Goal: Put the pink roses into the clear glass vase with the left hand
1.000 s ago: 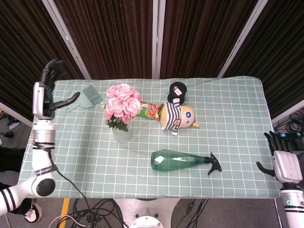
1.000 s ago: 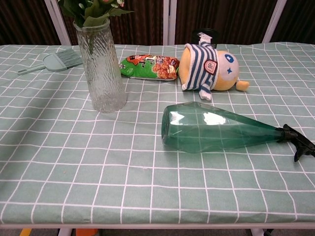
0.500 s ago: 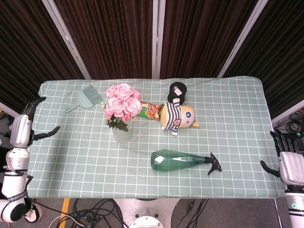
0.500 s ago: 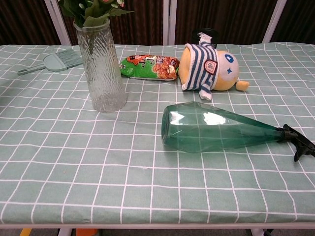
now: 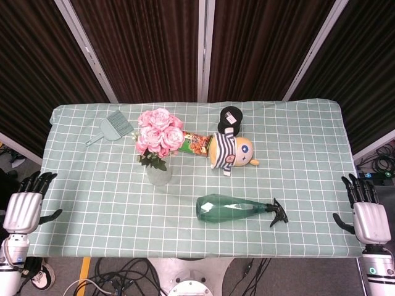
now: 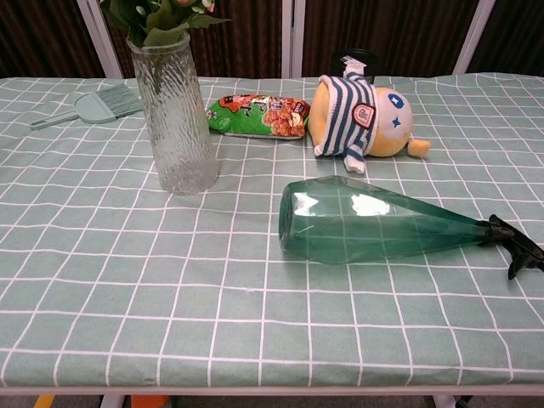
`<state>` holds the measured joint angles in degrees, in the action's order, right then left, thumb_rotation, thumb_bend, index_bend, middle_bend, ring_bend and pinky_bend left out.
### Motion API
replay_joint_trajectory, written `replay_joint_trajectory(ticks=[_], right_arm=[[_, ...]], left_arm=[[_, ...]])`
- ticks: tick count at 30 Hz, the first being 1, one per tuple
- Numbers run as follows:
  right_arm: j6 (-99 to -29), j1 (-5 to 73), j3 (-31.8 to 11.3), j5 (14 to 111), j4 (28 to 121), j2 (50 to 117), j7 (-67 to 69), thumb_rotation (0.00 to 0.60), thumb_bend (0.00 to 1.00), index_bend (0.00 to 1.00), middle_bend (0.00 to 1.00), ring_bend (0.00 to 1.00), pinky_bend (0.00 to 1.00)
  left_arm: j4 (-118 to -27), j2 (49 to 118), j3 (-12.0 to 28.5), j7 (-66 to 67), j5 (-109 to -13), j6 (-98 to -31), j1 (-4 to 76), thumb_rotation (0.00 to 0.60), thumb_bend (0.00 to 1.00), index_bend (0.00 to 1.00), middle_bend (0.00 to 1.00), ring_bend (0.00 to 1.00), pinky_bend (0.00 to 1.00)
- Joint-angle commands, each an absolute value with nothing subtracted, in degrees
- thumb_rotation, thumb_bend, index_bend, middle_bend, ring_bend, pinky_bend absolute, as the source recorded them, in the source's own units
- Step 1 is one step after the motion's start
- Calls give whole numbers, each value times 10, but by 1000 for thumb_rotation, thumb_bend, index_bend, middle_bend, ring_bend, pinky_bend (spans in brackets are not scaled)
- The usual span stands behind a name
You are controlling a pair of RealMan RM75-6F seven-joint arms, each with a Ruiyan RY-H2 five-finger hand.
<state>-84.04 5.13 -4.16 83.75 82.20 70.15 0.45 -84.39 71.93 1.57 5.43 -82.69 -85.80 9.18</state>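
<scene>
The roses [image 5: 158, 132], a rounded pink bunch with green leaves, stood in the vase [image 6: 174, 119], a tall cylinder of clear, ripple-textured glass, upright on the table [image 5: 296, 129] under a green cloth with a white grid. The left hand [image 5: 23, 209] hung off the table's left edge, well apart from the vase, fingers spread and empty. The right hand [image 5: 366, 217] hung off the right edge, fingers likewise apart and holding nothing. A translucent green spray bottle [image 6: 374, 223] with a black trigger lay on its side near the front. Behind it lay a round plush doll [image 6: 361, 116] in a blue-and-white striped top, touching a crinkled green snack bag [image 6: 257, 115]. A black round can [image 5: 229, 117] stood just behind the doll. A pale blue hand brush [image 5: 113, 127] lay flat near the far left corner
</scene>
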Motion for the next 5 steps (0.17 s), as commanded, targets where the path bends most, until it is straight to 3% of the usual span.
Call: replay_joint_trajectory(ticks=[1, 5], right_arm=[[-846, 49, -43, 839, 821, 702, -2, 600, 130, 0, 0, 0, 0], [-855, 44, -44, 838, 822, 698, -2, 600, 129, 0, 0, 0, 0]], left_arm=[[-838, 728, 15, 57, -835, -872, 84, 600, 76, 170, 139, 81, 176], [-839, 732, 16, 63, -842, -882, 78, 600, 74, 170, 140, 81, 171]])
